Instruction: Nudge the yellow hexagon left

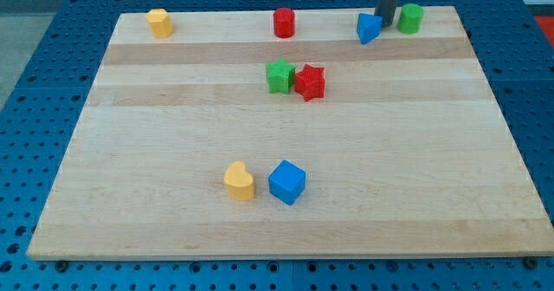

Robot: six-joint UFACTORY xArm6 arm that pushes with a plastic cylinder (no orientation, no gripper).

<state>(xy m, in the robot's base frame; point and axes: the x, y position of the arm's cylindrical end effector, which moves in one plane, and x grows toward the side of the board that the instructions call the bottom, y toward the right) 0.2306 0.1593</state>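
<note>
The yellow hexagon [158, 22] sits near the top left corner of the wooden board [173, 135]. My tip [384, 24] is at the view's top right, far to the right of the hexagon. It stands between the blue triangular block [368, 29] and the green cylinder [410, 18], touching or nearly touching the blue one.
A red cylinder [284, 22] stands at the top middle. A green star block [280, 76] and a red star block [310, 82] touch near the centre. A yellow heart block [239, 181] and a blue cube [286, 182] sit side by side near the bottom.
</note>
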